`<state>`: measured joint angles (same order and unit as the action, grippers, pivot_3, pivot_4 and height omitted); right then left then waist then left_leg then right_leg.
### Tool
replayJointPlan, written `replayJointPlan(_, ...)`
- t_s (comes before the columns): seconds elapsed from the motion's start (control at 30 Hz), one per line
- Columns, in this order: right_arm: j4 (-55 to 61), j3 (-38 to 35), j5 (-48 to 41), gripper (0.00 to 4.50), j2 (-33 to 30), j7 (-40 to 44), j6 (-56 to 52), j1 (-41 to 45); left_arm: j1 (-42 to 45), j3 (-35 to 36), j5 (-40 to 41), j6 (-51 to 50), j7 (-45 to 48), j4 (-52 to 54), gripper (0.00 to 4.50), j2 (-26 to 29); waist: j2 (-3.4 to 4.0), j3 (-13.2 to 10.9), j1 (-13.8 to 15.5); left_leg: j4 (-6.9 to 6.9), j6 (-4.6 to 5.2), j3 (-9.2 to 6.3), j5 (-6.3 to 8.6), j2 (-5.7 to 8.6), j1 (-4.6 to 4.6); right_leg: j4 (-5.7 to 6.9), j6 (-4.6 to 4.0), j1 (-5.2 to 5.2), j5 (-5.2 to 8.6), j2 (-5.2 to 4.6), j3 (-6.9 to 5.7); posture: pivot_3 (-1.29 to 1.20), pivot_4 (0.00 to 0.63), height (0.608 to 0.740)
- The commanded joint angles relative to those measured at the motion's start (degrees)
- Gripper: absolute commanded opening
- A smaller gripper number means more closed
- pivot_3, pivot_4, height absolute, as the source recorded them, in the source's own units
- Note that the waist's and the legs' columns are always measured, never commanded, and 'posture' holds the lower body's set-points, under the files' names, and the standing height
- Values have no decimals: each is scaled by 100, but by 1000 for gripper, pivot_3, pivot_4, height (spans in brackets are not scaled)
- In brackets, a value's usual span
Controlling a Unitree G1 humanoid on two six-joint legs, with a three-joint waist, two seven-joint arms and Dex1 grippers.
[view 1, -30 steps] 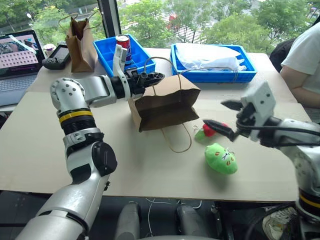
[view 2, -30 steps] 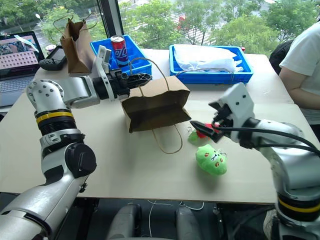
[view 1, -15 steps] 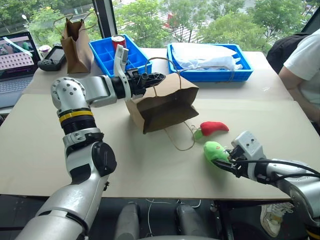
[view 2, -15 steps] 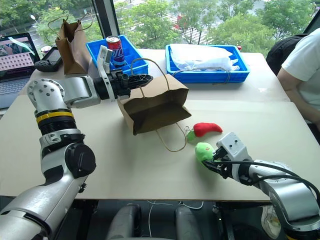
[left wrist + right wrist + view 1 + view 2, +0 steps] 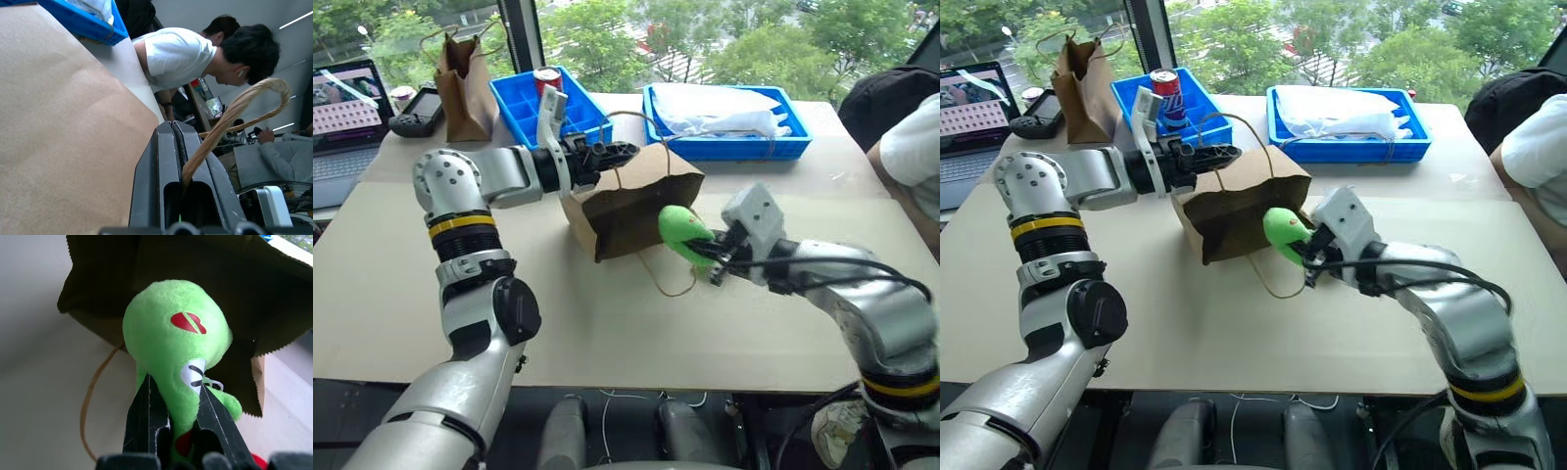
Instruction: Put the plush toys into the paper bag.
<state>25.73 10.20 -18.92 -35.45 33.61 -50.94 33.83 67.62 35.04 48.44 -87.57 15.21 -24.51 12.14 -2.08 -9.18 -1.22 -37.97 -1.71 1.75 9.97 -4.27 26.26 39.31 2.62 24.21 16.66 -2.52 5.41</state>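
Observation:
The wide brown paper bag (image 5: 636,201) lies tilted on the table, its dark mouth facing me. My left gripper (image 5: 619,152) is shut on its upper loop handle (image 5: 230,112) and holds that side up. The other handle (image 5: 668,284) rests on the table. My right gripper (image 5: 703,253) is shut on the lime-green plush toy (image 5: 677,227), which hangs just in front of the bag's mouth. In the right wrist view the green toy (image 5: 176,338) sticks out between the fingers (image 5: 146,406), with the bag's opening right behind it. A sliver of red, maybe the chili toy (image 5: 255,463), shows beside the gripper's base.
At the back stand a narrow, taller brown bag (image 5: 465,73), a blue compartment tray (image 5: 524,108) with a red can (image 5: 548,80), and a blue tray (image 5: 724,147) holding white plastic. A laptop (image 5: 347,108) is at far left. A person (image 5: 911,147) sits at the right.
My right gripper shut on the green toy, lifted it off the table and carried it left, up to the bag's mouth. The left gripper kept hold of the handle in place.

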Motion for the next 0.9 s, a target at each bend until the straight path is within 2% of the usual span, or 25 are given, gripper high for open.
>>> replayJointPlan(0.03, -706, 722, 766, 26, 75, 101, 880, 438, 203, 13, 153, -19, 1, 154, 0, -31, 0, 0, 15, 0, 0, -1, 0, 0, 0, 0, 0, 1, 0, 0, -1, 0, 150, 689)
replayJointPlan(0.2, -1885, 1676, 1647, 26, 584, 283, 1928, 1211, 164, 36, 227, -101, -63, 225, 0, -108, 0, 0, 22, 3, -1, -2, 0, 1, 8, -5, 1, 2, 1, -2, -2, 0, 150, 689)
replayJointPlan(0.4, -3010, 1829, 2195, 26, 1266, 36, 2991, 1396, 181, 88, 281, -113, -138, 245, 0, -162, 0, 0, 17, 6, -8, -6, -4, 0, 9, 1, 0, 4, 0, -1, -5, 0, 150, 689)
replayJointPlan(0.47, -3246, 1636, 2179, 899, 1532, -115, 3270, 1346, 172, 101, 280, -120, -139, 245, 0, -151, 0, 0, 17, 6, -14, -6, -8, 0, 9, 2, 0, 5, 0, -1, -5, 0, 150, 689)
replayJointPlan(0.53, -3298, 1462, 2140, 1407, 1677, -163, 3429, 1272, 155, 113, 277, -133, -141, 259, 0, -139, 0, 0, 17, 6, -19, -8, -11, 0, 9, 6, -1, 6, 0, -1, -7, 0, 150, 689)
replayJointPlan(0.6, -2979, 1103, 1907, 2149, 1775, -215, 3406, 1115, 122, 117, 272, -144, -129, 274, 0, -112, 0, 0, 23, 7, -21, -9, -12, 0, 9, 8, -1, 6, 0, -1, -8, 0, 150, 689)
replayJointPlan(0.7, -2464, 730, 1768, 3068, 1738, -227, 3269, 904, 100, 98, 249, -106, -96, 243, 0, -66, 0, 0, 41, 7, -23, -10, -12, 0, 9, 9, -1, 4, 0, -3, -9, 0, 150, 689)
replayJointPlan(0.8, -1752, 534, 1737, 4116, 1397, -8, 2863, 557, 80, 62, 236, -68, -70, 230, 0, -45, 0, 0, 38, 7, -23, -10, -13, 0, 9, 10, -1, 4, 0, -3, -10, 0, 150, 689)
replayJointPlan(0.9, -909, 230, 1381, 4116, 944, 365, 2233, 148, 61, 26, 228, -43, -33, 220, 0, -19, 0, 0, 51, 7, -23, -12, -13, 0, 9, 10, 0, 3, 0, -3, -14, 0, 150, 689)
